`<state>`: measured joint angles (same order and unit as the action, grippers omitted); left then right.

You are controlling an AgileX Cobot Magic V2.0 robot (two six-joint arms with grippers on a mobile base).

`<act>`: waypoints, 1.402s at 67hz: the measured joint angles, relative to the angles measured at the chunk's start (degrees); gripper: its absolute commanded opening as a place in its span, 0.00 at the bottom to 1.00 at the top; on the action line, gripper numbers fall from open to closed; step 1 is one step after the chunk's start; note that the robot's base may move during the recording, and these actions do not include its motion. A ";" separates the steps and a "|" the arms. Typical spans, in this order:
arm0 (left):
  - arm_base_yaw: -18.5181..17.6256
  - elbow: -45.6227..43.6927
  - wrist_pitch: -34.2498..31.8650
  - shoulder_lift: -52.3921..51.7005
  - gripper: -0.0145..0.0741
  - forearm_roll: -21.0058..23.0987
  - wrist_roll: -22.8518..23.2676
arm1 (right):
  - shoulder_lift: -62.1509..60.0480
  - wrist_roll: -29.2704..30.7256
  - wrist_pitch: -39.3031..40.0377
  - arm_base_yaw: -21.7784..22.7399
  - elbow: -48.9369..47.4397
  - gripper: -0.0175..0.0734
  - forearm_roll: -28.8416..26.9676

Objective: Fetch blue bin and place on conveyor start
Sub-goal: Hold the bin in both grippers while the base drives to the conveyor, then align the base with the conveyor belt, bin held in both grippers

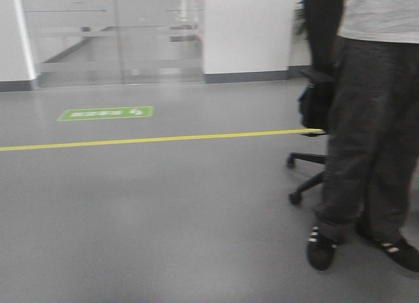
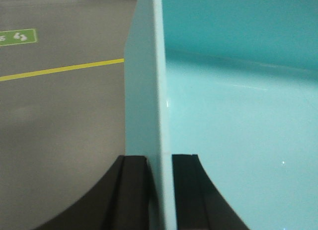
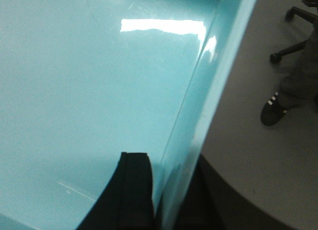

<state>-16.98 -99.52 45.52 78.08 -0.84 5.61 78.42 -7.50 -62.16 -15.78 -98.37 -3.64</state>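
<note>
- The blue bin (image 2: pixel 238 115) hangs between the two arms and appears clear of the floor (image 1: pixel 163 218). The conveyor start is in no view, so the placing is not yet done.
- The left gripper (image 2: pixel 160 163) has its jaws closed on one thin wall of the bin, one finger inside and one outside. The right gripper (image 3: pixel 164 180) pinches the opposite wall the same way.
- The walls are smooth and glossy, and each pinch covers only a narrow strip. A jolt from the base could let a wall slide out, and the bin would tip or drop.
- If the arms drift apart or together, the walls would likely flex and one grip could spring loose.
- A person (image 1: pixel 373 120) stands close on the right of the front view, with an office chair (image 1: pixel 308 178) just beside their legs. Turning or driving that way risks striking them with the bin.
</note>
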 measured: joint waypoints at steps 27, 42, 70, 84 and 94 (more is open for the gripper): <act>0.00 0.00 0.00 0.00 0.04 0.00 0.00 | 0.00 0.00 0.00 0.00 0.00 0.03 0.00; 0.00 0.00 0.00 0.00 0.04 0.00 0.00 | 0.00 0.00 0.00 0.00 0.00 0.03 0.00; 0.00 0.00 -0.10 0.00 0.04 0.00 0.00 | 0.00 0.00 0.00 0.00 0.00 0.03 0.00; 0.00 0.00 -0.10 0.00 0.04 0.00 0.00 | 0.00 0.00 0.00 0.00 0.00 0.03 0.00; 0.00 0.00 -0.10 0.00 0.04 0.00 0.00 | 0.00 0.00 0.00 0.00 0.00 0.03 0.00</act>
<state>-16.98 -99.52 45.42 78.08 -0.84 5.61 78.42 -7.50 -62.16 -15.78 -98.37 -3.64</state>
